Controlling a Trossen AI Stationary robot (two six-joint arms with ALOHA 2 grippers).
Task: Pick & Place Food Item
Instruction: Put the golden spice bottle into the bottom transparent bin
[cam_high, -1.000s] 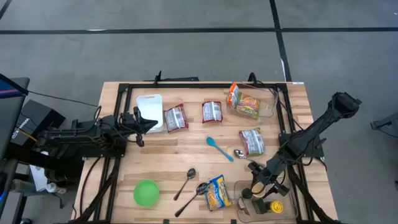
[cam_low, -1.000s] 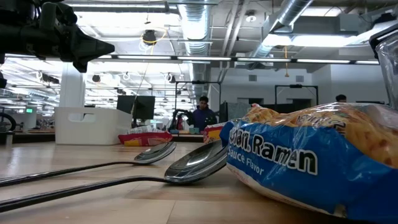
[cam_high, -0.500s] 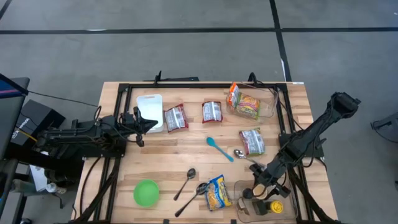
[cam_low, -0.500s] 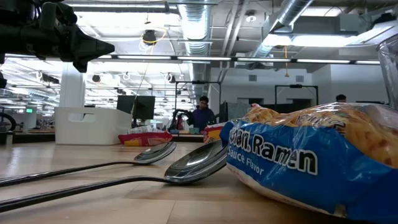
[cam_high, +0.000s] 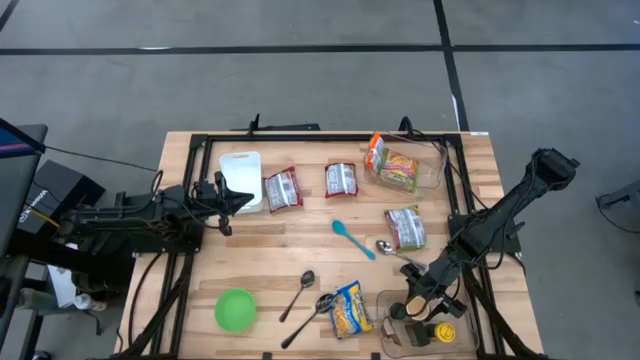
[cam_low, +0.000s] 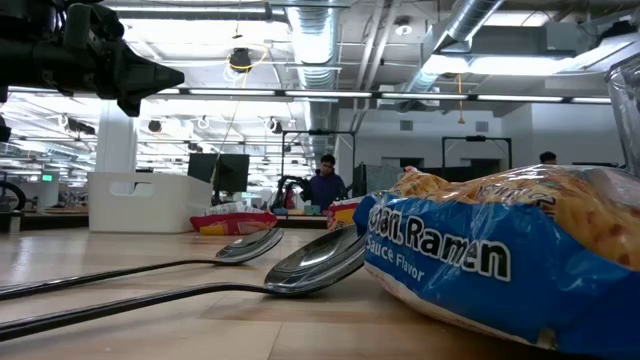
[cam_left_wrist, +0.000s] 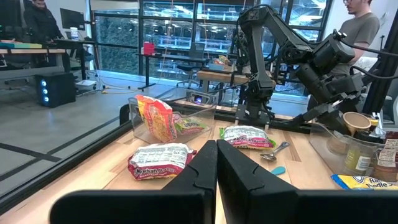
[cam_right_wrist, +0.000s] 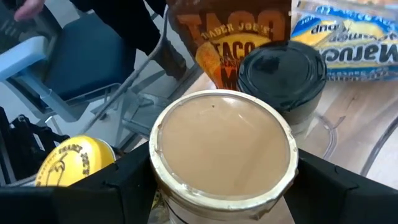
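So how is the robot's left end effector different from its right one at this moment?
The left end effector is shut with nothing between its fingers, while the right end effector stands wide around a tan-lidded jar. The left one hangs over the table's left edge, near a white tray; the right one is down at a clear container at the front right. Both are dark, two-fingered end effectors.

A light wooden desk (cam_high: 300, 250) fills the middle of the high view. At its upper left lies a white tray (cam_high: 240, 166), then two red-and-white packets (cam_high: 283, 189) (cam_high: 341, 179). A clear container (cam_high: 425, 170) sits upper right, a green-printed packet (cam_high: 405, 227) below it. Centre: a blue spoon (cam_high: 352, 238). Lower down: a green bowl (cam_high: 235, 309), metal spoons (cam_high: 299, 293), a ramen packet (cam_high: 349, 309) and a clear bin (cam_high: 392, 335).
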